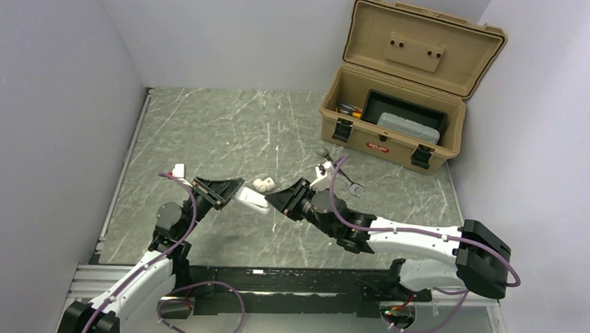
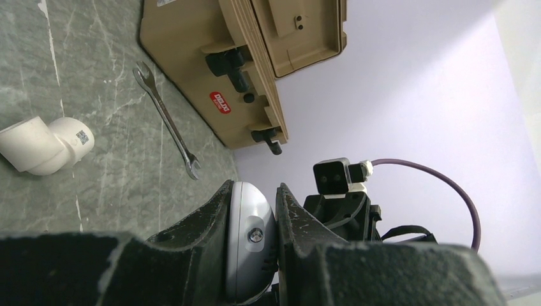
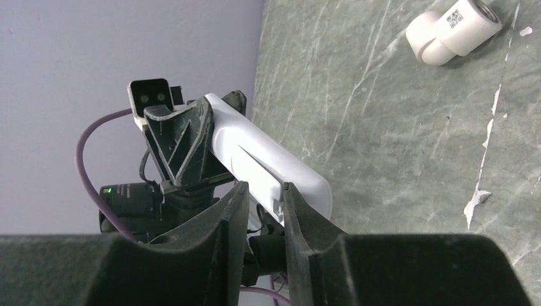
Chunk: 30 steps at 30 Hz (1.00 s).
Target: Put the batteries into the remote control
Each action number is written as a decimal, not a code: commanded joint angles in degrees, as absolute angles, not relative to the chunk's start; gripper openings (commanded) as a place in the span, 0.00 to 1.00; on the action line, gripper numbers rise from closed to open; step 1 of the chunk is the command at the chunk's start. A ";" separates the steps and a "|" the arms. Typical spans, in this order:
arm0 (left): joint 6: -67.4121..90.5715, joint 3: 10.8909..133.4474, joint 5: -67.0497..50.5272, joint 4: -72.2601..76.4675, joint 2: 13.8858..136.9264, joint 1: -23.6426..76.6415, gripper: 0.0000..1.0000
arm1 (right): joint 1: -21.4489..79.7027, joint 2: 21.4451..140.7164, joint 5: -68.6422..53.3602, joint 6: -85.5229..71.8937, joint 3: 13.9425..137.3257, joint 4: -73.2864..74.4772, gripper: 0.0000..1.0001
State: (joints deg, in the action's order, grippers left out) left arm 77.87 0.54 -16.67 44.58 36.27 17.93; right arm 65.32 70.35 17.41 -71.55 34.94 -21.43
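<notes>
The white remote control (image 1: 252, 201) hangs above the table between the two arms. My left gripper (image 1: 228, 190) is shut on its left end; in the left wrist view the rounded end of the remote control (image 2: 245, 217) is pinched between both pads. My right gripper (image 3: 263, 188) sits at the other end with its jaws slightly apart. A thin white lip of the remote control (image 3: 274, 159) lies between them, touching only the right finger (image 3: 296, 210), with a gap to the left one. The batteries are out of view.
A white pipe elbow (image 1: 264, 185) lies on the marble table just behind the remote. A silver wrench (image 1: 338, 172) lies behind my right wrist. An open tan toolbox (image 1: 398, 103) stands at the back right. Walls close in on the left, back and right.
</notes>
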 commanded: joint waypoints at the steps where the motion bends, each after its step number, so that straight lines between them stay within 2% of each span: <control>1: 79.19 -6.68 -17.33 48.69 36.56 18.21 0.00 | 65.48 68.34 16.30 -71.31 35.15 -22.99 0.29; 30: 79.12 -6.33 -17.12 48.78 37.16 18.21 0.00 | 65.50 68.70 15.07 -71.01 34.89 -21.79 0.31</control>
State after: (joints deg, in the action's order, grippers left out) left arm 78.72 0.54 -16.67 45.15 37.04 18.04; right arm 65.34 69.23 15.81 -71.42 34.63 -20.60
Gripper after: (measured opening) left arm 0.275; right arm 0.306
